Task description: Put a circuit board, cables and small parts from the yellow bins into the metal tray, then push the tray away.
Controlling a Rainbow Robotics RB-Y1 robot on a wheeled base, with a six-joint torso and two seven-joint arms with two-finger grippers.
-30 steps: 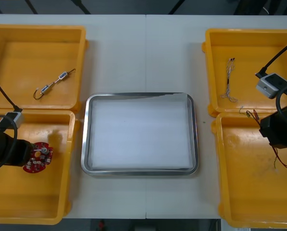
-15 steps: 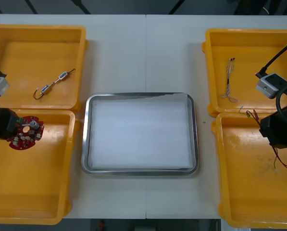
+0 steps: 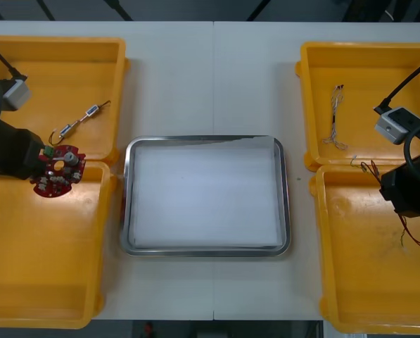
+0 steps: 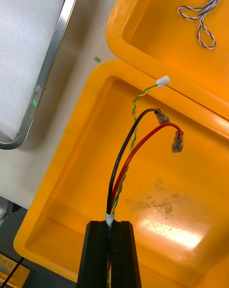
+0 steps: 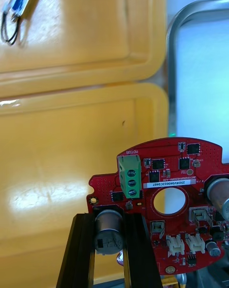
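My left gripper (image 3: 39,163) is shut on a round red circuit board (image 3: 58,171), holding it above the wall between the two left yellow bins. In the left wrist view the fingers (image 5: 81,250) clamp a grey cylinder on the board (image 5: 167,197). My right gripper (image 3: 404,190), over the near right bin (image 3: 368,282), is shut on a bundle of black, red and yellow cables (image 4: 131,159); its fingers (image 4: 98,254) pinch them partway along. The metal tray (image 3: 283,211), white inside, lies between the bins with nothing in it.
The far left bin (image 3: 27,70) holds a cable with small metal parts (image 3: 79,121). A twisted blue and white cable (image 3: 334,116) lies in the far right bin (image 3: 364,63). Bare table lies beyond the tray.
My left gripper has lifted the circuit board out of the near left bin, moving it away from me and then right, toward the tray. The right arm has stayed still.
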